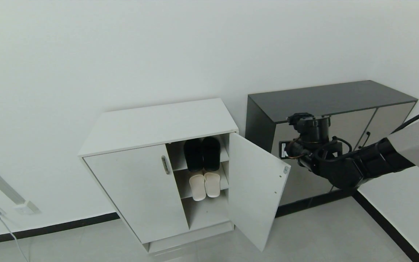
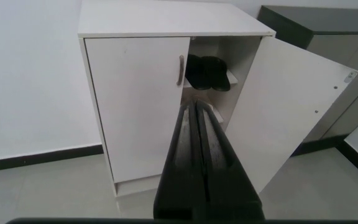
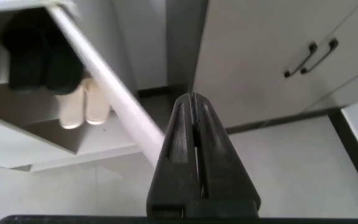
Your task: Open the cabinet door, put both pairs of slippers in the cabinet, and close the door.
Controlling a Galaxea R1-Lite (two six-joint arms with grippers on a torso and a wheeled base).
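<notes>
Black right tool (image 3: 194, 109), its fingers pressed together, hangs near the outer edge of the open cabinet door (image 1: 256, 189). The left tool (image 2: 196, 115), likewise pressed together, faces the white cabinet (image 1: 158, 123). Inside, the black slippers (image 1: 202, 153) lie on the upper shelf and the white slippers (image 1: 205, 185) on the shelf below.

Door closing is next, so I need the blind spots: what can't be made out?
Head view: the space behind the shut left door is hidden; the open door's outer face is turned away.
Left wrist view: the left gripper blocks most of the white slippers.
Right wrist view: unclear whether the right gripper touches that door.
</notes>
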